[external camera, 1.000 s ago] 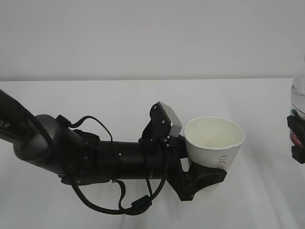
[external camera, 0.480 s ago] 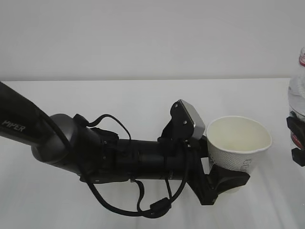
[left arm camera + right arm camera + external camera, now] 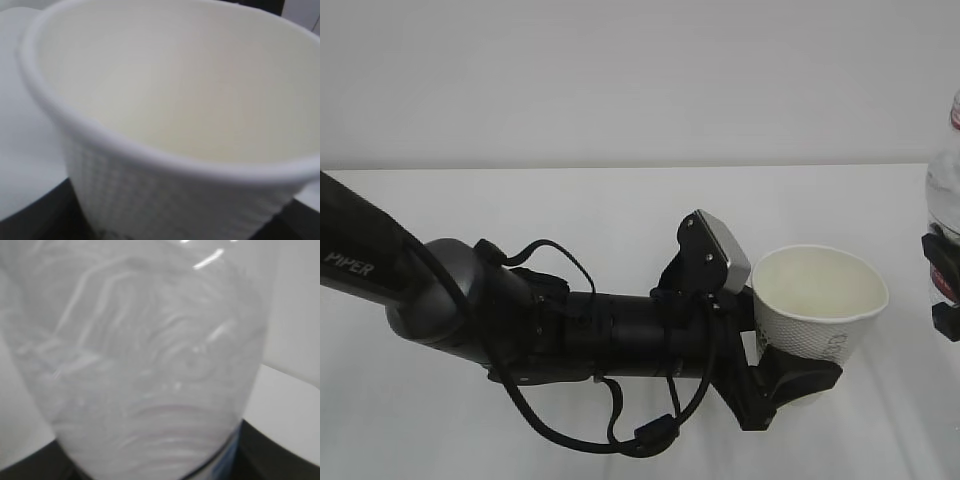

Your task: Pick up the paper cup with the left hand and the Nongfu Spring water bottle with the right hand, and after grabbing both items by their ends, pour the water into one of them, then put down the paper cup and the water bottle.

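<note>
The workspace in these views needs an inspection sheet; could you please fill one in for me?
Surface: white table, bare where visible.
Cup: upright, held low on its wall by the left end effector; inside looks empty.
Bottle: at the right edge, cut off by the frame; clear, with a red neck ring.
Clutter: nothing seen.
Left end effector: closed on the cup.
Right end effector: only partly visible, around the bottle.
Cables: black loops hang under the left arm, clear of the cup.
Surroundings: plain pale wall.
</note>
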